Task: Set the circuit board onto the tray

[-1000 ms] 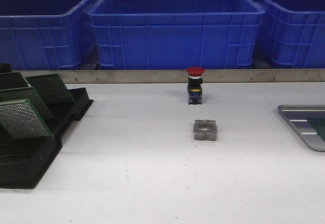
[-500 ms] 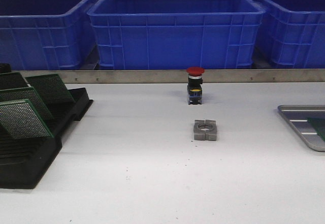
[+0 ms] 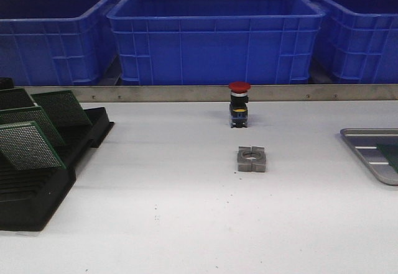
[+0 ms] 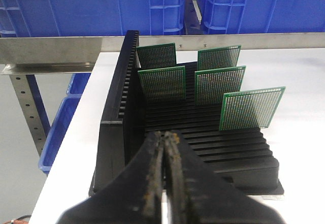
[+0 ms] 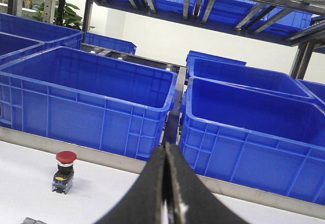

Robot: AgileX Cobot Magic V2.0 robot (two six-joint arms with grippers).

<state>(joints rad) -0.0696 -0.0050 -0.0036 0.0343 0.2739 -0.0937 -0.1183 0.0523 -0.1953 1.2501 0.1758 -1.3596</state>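
the tray [image 3: 367,142] and the circuit board [image 3: 393,154] on it run off the front view's edge.

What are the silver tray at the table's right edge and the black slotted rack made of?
Silver tray: looks like brushed metal, given its dull grey sheen and pressed ribs. Black slotted rack: probably moulded plastic, matte black with uniform thin fins; the pictures alone cannot confirm it.

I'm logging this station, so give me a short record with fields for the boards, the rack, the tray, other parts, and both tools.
boards in rack: five green circuit boards standing in the black slotted rack
tray: silver tray at the table's right edge, a green board corner on it
other parts: red-capped push button; grey metal block nearer the robot
left tool: shut, empty
right tool: shut, empty
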